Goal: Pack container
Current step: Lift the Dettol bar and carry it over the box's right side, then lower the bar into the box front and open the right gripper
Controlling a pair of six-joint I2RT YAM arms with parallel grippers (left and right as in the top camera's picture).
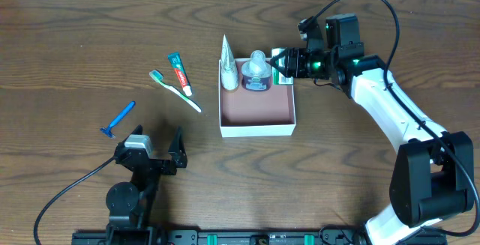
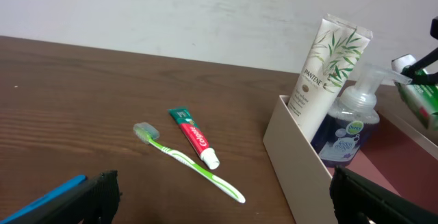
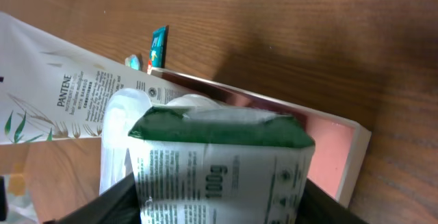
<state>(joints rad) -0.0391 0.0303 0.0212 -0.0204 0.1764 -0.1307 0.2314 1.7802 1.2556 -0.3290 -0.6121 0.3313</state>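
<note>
The container [image 1: 257, 129] is a shallow white box with a pinkish-brown inside, at the table's middle. A white Pantene tube [image 1: 228, 67] and a clear pump bottle of purple soap [image 1: 256, 71] stand at its far left end; both show in the left wrist view, the tube [image 2: 328, 73] and the bottle [image 2: 352, 125]. My right gripper [image 1: 283, 64] is opening to let go of a green-and-white packet [image 3: 222, 162] at the container's far right corner [image 3: 335, 148]. My left gripper [image 1: 157, 149] is open and empty, raised at the near left.
A red-and-green toothpaste tube [image 1: 179, 73], a green-and-white toothbrush [image 1: 175, 91] and a blue razor [image 1: 118, 119] lie on the brown wooden table left of the container. The toothpaste [image 2: 194, 137] and toothbrush [image 2: 191, 164] also show in the left wrist view.
</note>
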